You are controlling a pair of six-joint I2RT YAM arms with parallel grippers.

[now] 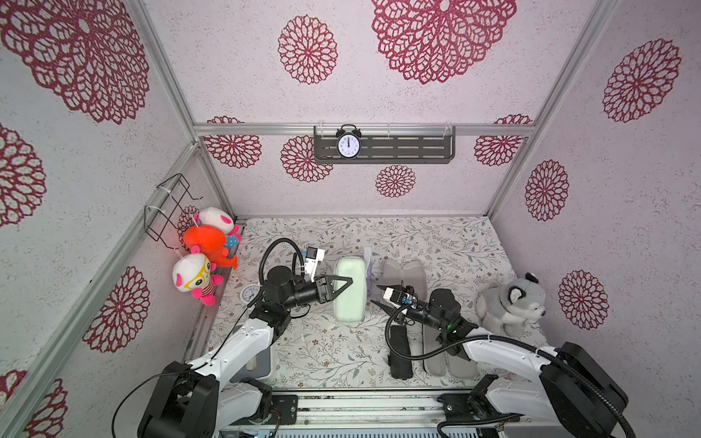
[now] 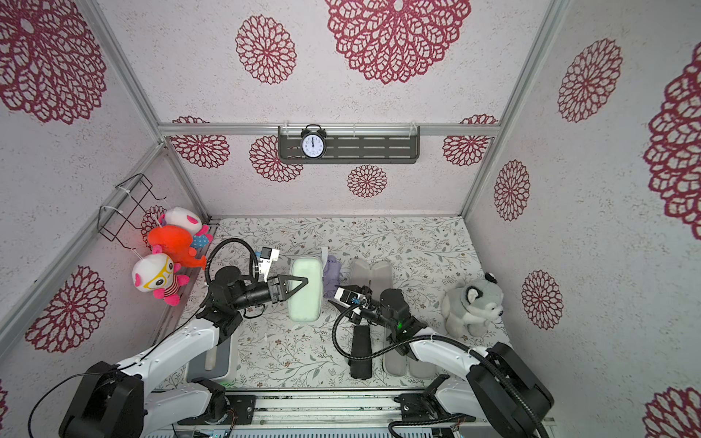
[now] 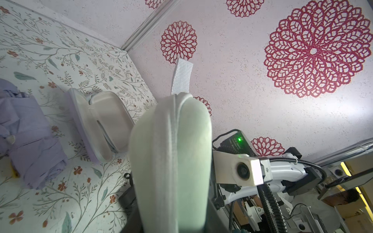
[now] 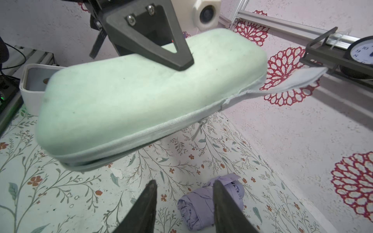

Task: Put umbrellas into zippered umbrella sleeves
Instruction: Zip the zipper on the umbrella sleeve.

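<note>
On the floral desk (image 1: 322, 360) the largest container is the mint green sleeve (image 4: 131, 96). Its halves are closed together, so its inside is hidden, and it is lifted clear of the surface. To that sleeve's right, past the lilac umbrella (image 4: 210, 203) lying just beside it, the lilac sleeve (image 1: 404, 275) lies spread open and empty. Right of the mint sleeve and nearer the robot, a grey-lined sleeve (image 1: 449, 360) lies open (the arm covers part of it), with the black umbrella (image 1: 400, 352) alongside it on the desk. Left of it and nearer the robot, a tray (image 4: 28, 96) holds a pale cylinder. The left end effector (image 1: 348, 283) is clamped on the mint sleeve's middle. The right end effector (image 4: 184, 203) has its fingers apart and holds nothing, above the lilac umbrella.
</note>
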